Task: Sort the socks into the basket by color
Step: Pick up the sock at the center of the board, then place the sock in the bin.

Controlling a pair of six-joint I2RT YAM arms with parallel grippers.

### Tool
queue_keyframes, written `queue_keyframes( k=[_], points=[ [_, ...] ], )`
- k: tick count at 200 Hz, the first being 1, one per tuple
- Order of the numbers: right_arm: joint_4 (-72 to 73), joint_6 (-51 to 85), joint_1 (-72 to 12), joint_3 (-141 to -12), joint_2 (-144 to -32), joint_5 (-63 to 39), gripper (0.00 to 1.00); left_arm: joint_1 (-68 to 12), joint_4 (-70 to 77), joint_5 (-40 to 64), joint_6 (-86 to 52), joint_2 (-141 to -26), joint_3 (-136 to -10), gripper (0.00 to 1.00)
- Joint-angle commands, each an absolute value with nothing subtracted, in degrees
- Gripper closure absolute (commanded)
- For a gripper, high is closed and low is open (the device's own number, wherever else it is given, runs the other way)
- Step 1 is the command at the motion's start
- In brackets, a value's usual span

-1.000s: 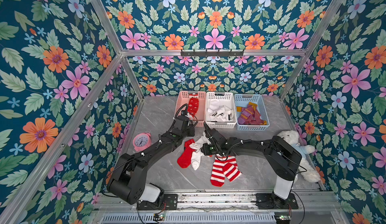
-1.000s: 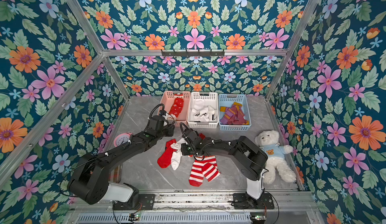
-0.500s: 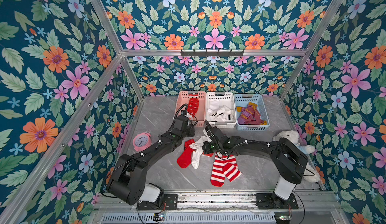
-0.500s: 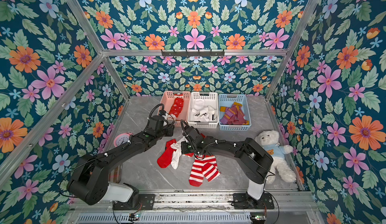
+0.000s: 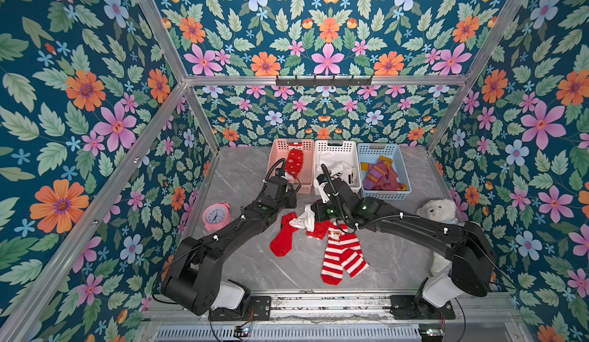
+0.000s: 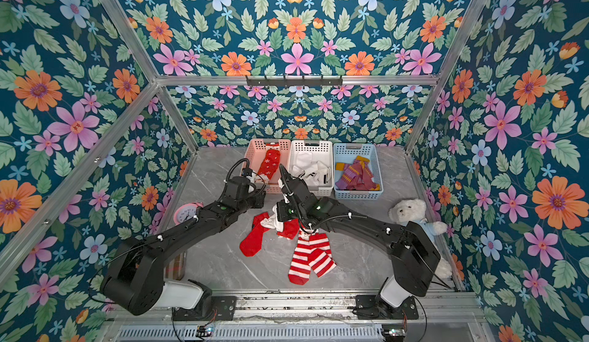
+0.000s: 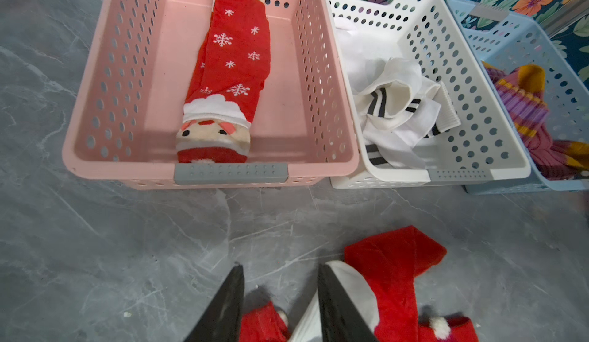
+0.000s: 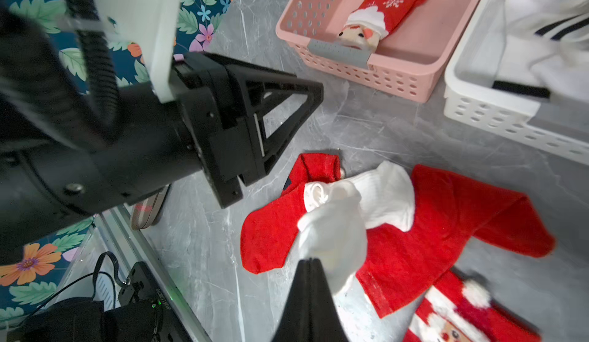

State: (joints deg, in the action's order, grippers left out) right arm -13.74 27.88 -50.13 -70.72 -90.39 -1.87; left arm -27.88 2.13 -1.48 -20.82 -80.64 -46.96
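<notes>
On the grey tabletop a white sock (image 8: pixel 338 228) lies bunched over two plain red socks (image 5: pixel 283 238) (image 8: pixel 446 228). My right gripper (image 8: pixel 310 260) is shut on a fold of the white sock and pulls it up. A red-and-white striped pair (image 5: pixel 341 257) lies nearer the front. My left gripper (image 7: pixel 279 267) hangs open just in front of the pink basket (image 7: pixel 105 101), above the end of the sock pile. That basket holds a red Santa sock (image 7: pixel 229 69). The white basket (image 7: pixel 478 110) holds white socks with black bands, and the blue basket (image 5: pixel 401 177) holds maroon-and-mustard ones.
A pink alarm clock (image 5: pixel 216 216) stands at the left, beside my left arm. A white plush bear (image 5: pixel 436 211) sits at the right, behind my right arm. A plaid case (image 6: pixel 175 265) lies at the front left, half under the left arm. Floral walls enclose the table.
My right gripper has closed on the white sock and drawn it up a little. The left arm has barely moved.
</notes>
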Motion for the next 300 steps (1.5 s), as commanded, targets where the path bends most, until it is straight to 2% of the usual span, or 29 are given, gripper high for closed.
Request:
queue_keyframes(
  k=[1,124,172,300],
  points=[
    [-16.7,24.7,-48.9,-72.5,-89.5,0.0,1.00,-27.9,2.1,-2.0,-21.1,-80.0,-46.8,0.58],
    [-17.7,17.7,-32.0,-83.8,-94.5,-2.1,1.00,-27.8,3.5,-0.6,-22.2,-80.3,-45.2,0.58],
    [-19.1,16.9,-26.4,-89.5,-103.6,-4.4,1.00,-27.9,4.0,-0.4,-22.5,-80.6,-45.4,0.58],
    [-25.6,16.6,-20.3,-106.4,-121.2,-7.4,1.00,-27.9,2.5,0.2,-22.7,-79.6,-45.3,0.58]
  ],
)
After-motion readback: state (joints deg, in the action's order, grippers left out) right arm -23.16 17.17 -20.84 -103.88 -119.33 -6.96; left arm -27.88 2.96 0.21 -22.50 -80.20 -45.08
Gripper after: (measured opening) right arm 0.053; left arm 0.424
